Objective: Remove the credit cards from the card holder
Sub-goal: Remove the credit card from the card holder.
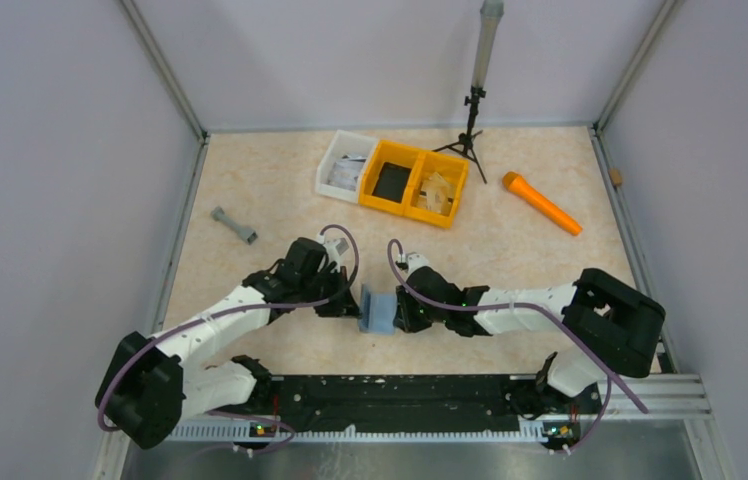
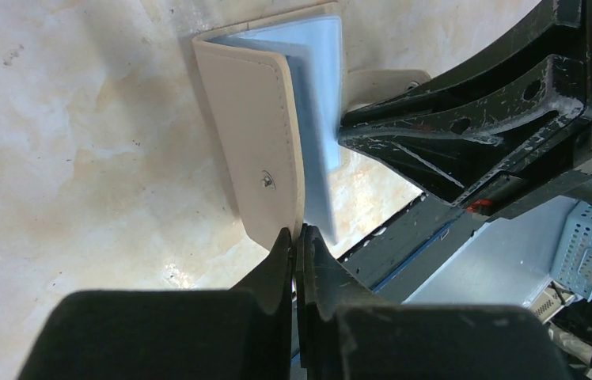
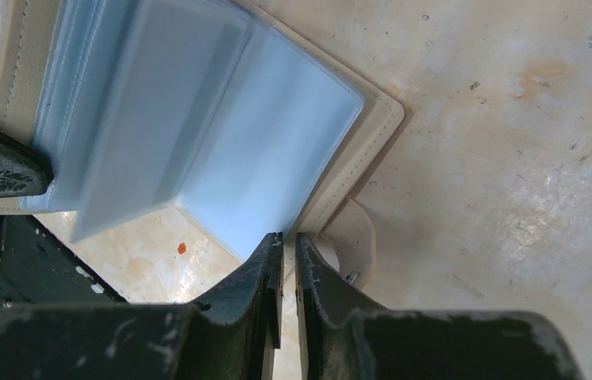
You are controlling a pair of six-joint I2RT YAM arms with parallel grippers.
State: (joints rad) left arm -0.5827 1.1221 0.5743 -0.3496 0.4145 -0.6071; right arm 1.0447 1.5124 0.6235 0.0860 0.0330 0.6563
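The card holder (image 1: 378, 310) lies open on the table between my two grippers, its left cover raised. It has a beige outer cover (image 2: 253, 134) with a snap and blue-grey inner sleeves (image 3: 261, 150). My left gripper (image 2: 298, 233) is shut on the edge of one beige cover, at the holder's left side in the top view (image 1: 355, 308). My right gripper (image 3: 287, 237) is shut on the edge of the other cover beside the snap tab, at the holder's right side (image 1: 402, 312). A loose sleeve page (image 3: 158, 103) hangs between the covers. No separate card shows.
Two yellow bins (image 1: 417, 182) and a white bin (image 1: 343, 165) stand at the back. An orange tool (image 1: 542, 203) lies back right, a grey dumbbell-shaped part (image 1: 234, 225) back left. A black tripod (image 1: 470, 120) stands behind the bins. The black base rail (image 1: 400, 395) runs along the near edge.
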